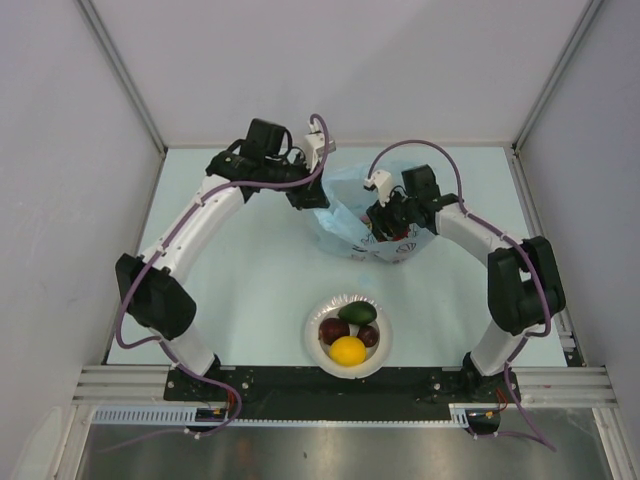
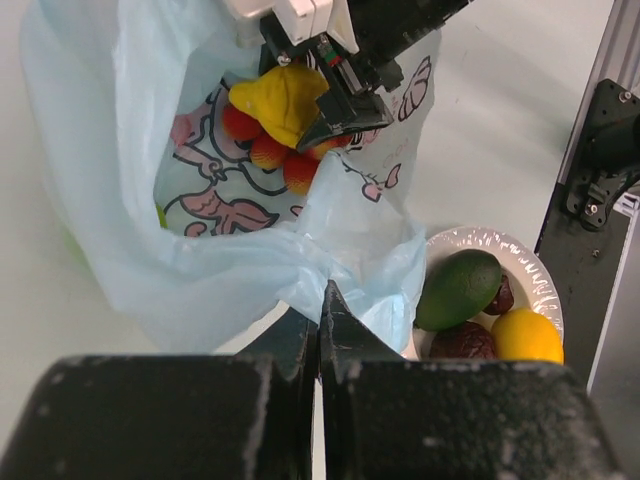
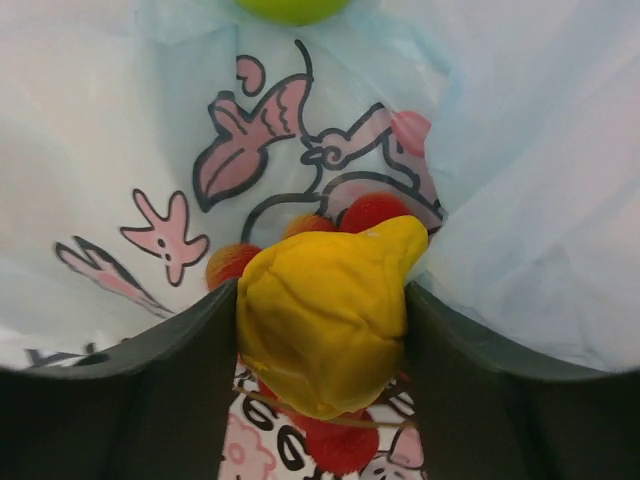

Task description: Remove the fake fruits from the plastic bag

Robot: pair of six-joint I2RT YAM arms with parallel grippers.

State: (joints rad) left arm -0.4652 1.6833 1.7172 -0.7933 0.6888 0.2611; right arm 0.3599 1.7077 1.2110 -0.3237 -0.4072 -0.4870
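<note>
A crumpled light-blue plastic bag (image 1: 345, 195) with a pink-and-dark cartoon print lies on the pale surface (image 1: 250, 270), just beyond a white bowl (image 1: 380, 358) that sits close to the arms' bases. The bag's heap spreads wider side to side than front to back, and its mouth gapes upward. The left tool (image 2: 320, 305), fingers pressed together, pinches a fold of the bag's rim on the bag's left side. The right tool (image 3: 322, 300) reaches into the mouth and opens its fingers around a yellow fruit. Red balls lie loose under that yellow piece (its yellow tip leans to one side). A green apple (image 3: 290, 8) lies deeper in the bag, past the red balls. Bag film crowds the fruits on every side. In the bowl rest an avocado (image 1: 357, 313), a lemon (image 1: 348, 351) and dark red round fruits (image 2: 465, 342). Bare surface shows between bowl and bag, and stretches left of the bowl to the wall.
</note>
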